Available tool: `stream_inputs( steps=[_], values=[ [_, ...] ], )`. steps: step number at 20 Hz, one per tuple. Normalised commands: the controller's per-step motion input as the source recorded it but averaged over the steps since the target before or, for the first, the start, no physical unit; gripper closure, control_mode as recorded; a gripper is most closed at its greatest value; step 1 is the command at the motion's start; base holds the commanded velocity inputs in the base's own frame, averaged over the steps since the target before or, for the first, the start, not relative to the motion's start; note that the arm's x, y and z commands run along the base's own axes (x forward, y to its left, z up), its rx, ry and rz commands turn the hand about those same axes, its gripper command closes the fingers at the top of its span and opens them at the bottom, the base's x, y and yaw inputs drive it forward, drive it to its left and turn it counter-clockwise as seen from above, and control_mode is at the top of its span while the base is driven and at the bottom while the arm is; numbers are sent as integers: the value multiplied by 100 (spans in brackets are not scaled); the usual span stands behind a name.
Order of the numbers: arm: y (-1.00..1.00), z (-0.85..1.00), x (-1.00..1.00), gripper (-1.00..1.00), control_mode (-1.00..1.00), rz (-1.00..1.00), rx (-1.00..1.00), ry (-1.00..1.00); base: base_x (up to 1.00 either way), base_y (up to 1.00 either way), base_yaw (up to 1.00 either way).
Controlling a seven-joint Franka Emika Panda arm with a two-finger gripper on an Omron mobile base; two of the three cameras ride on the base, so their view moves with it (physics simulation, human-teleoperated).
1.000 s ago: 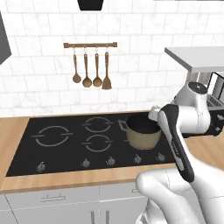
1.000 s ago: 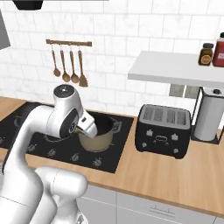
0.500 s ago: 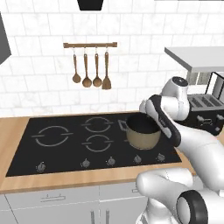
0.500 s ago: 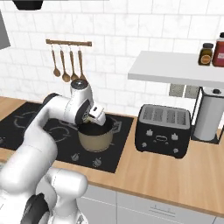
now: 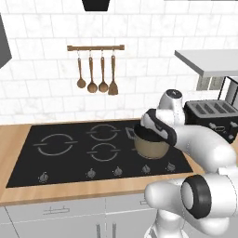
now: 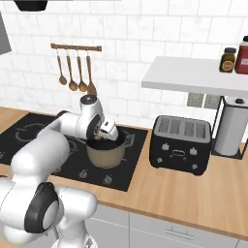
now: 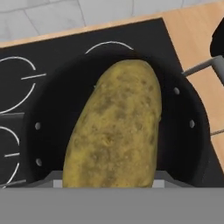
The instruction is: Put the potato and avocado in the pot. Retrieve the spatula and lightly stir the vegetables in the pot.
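In the hand view, a large brown potato sits between my jaws and hangs just over the dark inside of the pot. My gripper is shut on the potato, right above the tan-bronze pot, which stands on the cooktop's front right burner. The potato hides my fingertips. The avocado and the spatula are out of view.
The black cooktop spreads left of the pot. Brown wooden spoons and a wooden spatula hang on a wall rail. A black toaster and a paper towel roll stand to the right, under a white shelf with jars.
The arm has shifted a little, carrying the potato, and the hand still hangs over the pot's mouth.
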Motion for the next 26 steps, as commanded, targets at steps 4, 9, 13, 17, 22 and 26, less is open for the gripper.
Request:
stream_inputs(
  steps=[4,9,13,17,22,26],
  values=[
    [0,-55,26,100,-100,0,-2,2,0,0,0],
    [0,-24,-1,-100,-100,0,0,0,0,0,0],
    [0,11,-5,-100,-100,0,0,-5,0,0,0],
    [-1,50,-5,-100,-100,0,0,-4,0,0,0],
    [0,75,-12,-100,-100,0,0,-3,0,0,0],
    [1,100,-93,-100,-100,0,0,-11,0,0,0]
  ],
)
